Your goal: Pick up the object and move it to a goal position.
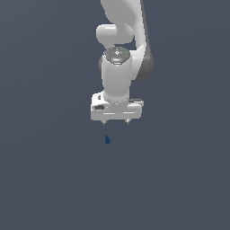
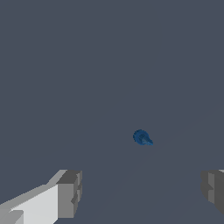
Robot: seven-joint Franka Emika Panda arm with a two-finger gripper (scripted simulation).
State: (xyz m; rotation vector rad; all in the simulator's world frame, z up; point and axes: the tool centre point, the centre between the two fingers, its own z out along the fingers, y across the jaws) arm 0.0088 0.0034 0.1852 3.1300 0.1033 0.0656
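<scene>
The object (image 1: 107, 140) is a tiny dark blue blob lying on the flat grey surface. In the exterior view it sits just below my white gripper (image 1: 116, 121), slightly toward that view's left fingertip. The gripper is open, its two short fingertips spread wide and nothing between them. In the wrist view the object (image 2: 142, 138) lies ahead of the two grey finger pads (image 2: 70, 192), apart from both, and the gripper (image 2: 141, 190) holds nothing.
The white arm (image 1: 119, 40) rises behind the gripper toward the top of the exterior view. The grey surface (image 1: 45, 179) stretches all around with no other objects or edges in view.
</scene>
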